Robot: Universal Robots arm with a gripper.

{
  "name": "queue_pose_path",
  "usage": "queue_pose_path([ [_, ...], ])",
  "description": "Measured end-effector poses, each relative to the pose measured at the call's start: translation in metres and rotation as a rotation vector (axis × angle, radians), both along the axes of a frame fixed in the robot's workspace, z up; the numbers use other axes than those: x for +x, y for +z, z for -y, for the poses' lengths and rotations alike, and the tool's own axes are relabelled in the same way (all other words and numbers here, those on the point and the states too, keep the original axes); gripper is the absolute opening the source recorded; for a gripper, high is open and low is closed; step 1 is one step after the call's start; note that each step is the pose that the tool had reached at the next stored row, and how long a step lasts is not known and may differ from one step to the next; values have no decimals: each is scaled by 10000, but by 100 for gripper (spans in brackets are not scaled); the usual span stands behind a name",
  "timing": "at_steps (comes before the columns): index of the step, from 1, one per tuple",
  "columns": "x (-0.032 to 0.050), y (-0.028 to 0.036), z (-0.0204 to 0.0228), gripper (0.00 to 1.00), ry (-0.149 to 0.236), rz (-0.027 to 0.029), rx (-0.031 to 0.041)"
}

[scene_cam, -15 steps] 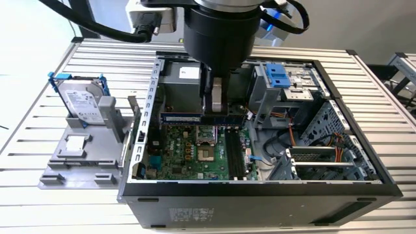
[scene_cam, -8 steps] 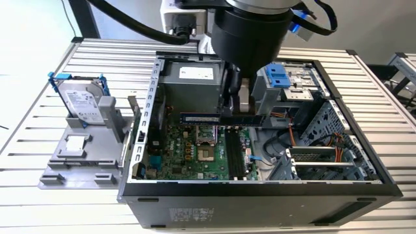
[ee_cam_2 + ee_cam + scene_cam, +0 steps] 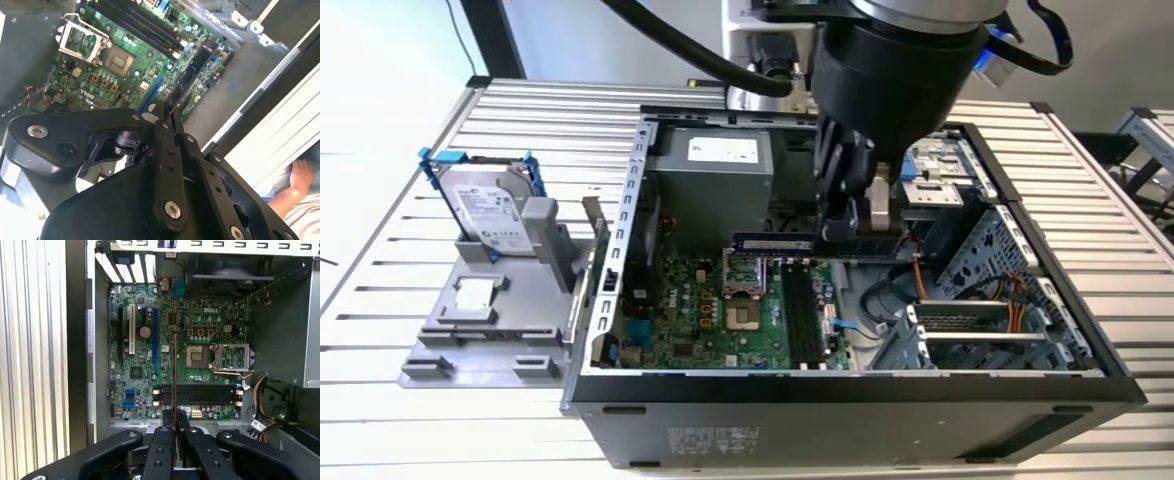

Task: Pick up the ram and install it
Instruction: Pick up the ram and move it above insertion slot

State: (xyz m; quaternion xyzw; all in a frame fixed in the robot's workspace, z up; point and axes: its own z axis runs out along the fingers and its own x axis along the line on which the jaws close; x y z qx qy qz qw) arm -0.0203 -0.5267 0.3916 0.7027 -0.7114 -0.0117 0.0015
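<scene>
My gripper is shut on the ram, a thin dark stick that juts out towards the exterior view's left. I hold it level in the air inside the open computer case, above the green motherboard and its long black slots. In the first wrist view the ram shows edge-on, rising from my fingertips and crossing over the black slots. In the second wrist view the ram sticks out from the gripper over the board's edge.
The case walls ring the board. A grey power supply sits at the back and a drive cage at the exterior view's right. A hard drive in a blue frame stands on a grey fixture outside. A person's hand shows beside the table.
</scene>
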Motion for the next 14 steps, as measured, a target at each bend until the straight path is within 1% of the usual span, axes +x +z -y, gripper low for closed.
queue_pose_path([
  [3, 118, 0, 0, 0, 1, 0, 1],
  [8, 276, 0, -1, 0, -19, 0, 1],
  [14, 410, 0, -1, 0, -90, 0, 0],
])
